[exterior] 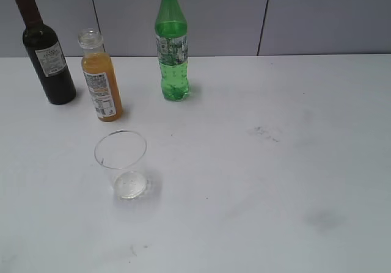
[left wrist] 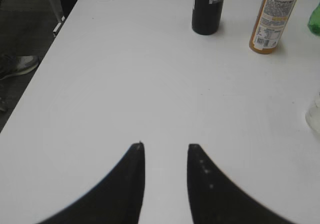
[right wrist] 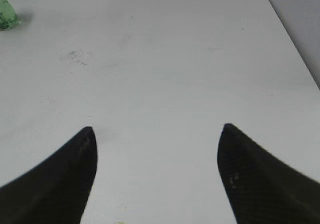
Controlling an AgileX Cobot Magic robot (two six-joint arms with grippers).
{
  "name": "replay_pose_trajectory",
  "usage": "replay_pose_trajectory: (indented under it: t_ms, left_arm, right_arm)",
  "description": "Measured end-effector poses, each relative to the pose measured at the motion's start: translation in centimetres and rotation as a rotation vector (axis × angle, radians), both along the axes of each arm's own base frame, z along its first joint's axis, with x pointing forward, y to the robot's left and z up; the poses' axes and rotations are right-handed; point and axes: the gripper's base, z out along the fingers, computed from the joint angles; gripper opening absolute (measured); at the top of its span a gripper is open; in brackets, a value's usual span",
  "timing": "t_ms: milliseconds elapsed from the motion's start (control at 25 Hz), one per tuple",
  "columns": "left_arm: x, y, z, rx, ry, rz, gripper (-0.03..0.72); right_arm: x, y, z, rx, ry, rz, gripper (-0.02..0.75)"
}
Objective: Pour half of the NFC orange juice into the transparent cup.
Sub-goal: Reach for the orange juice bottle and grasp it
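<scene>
Juice (exterior: 102, 77) upright, uncapped, back left of table (exterior: 256, 181), between wine bottle (exterior: 46, 50) and green bottle (exterior: 173, 44); closer to wine bottle, not touching. Cup (exterior: 122, 163) upright, in front of juice, apart from it; looks empty. Neither arm in exterior view. Left gripper (left wrist: 165, 146) over bare tabletop, fingers parted by narrow gap, holding nothing; juice and wine bottle far ahead. Right gripper (right wrist: 157, 129) spread wide, empty, over bare right side; smudge (right wrist: 77, 57) ahead.

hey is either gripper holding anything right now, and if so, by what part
Nothing is held. The left gripper and the right gripper are both open over bare table; the juice bottle and cup stand untouched.
</scene>
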Motion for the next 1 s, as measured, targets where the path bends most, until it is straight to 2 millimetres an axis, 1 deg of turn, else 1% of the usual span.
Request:
replay_pose_trajectory:
  t_ms: [840, 920, 960, 1000]
  left_arm:
    - [0.0, -0.2, 0.0, -0.021, 0.0, -0.014, 0.239]
    - [0.0, -0.2, 0.0, -0.021, 0.0, -0.014, 0.255]
    - [0.0, -0.26, 0.0, -0.026, 0.0, -0.017, 0.277]
    - [0.0, -0.28, 0.0, -0.029, 0.0, -0.019, 0.324]
  right_arm:
    - [0.01, 0.0, 0.01, 0.0, -0.002, 0.0, 0.573]
    - [0.01, 0.0, 0.01, 0.0, -0.002, 0.0, 0.573]
    - [0.01, 0.0, 0.01, 0.0, -0.002, 0.0, 0.573]
    - [0.01, 0.0, 0.01, 0.0, -0.002, 0.0, 0.573]
